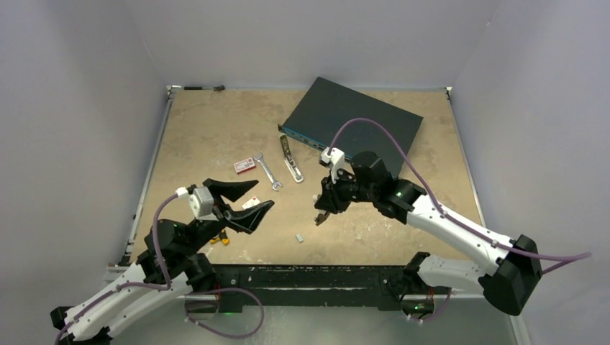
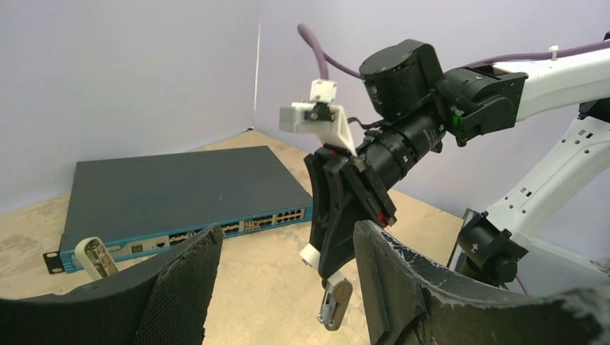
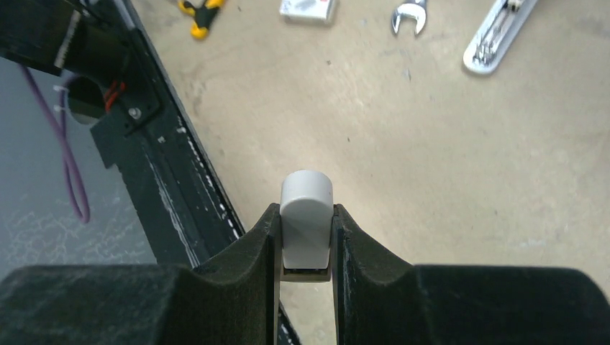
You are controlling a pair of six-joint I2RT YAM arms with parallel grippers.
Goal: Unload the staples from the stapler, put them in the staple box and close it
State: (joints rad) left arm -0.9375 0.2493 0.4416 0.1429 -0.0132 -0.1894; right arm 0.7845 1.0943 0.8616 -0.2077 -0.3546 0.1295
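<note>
The stapler lies opened on the table behind the middle, its silvery channel up. It also shows in the right wrist view, and one end shows in the left wrist view. A tiny silvery-grey piece, maybe staples, lies near the front edge. My right gripper is shut on a short stubby grey piece and holds it above the table; that piece hangs below its fingers in the left wrist view. My left gripper is open and empty, facing the right gripper.
A dark network switch lies at the back right. A wrench and a red-and-white box lie left of the stapler. A small white box sits under my left gripper. A yellow-and-black tool lies by the front edge.
</note>
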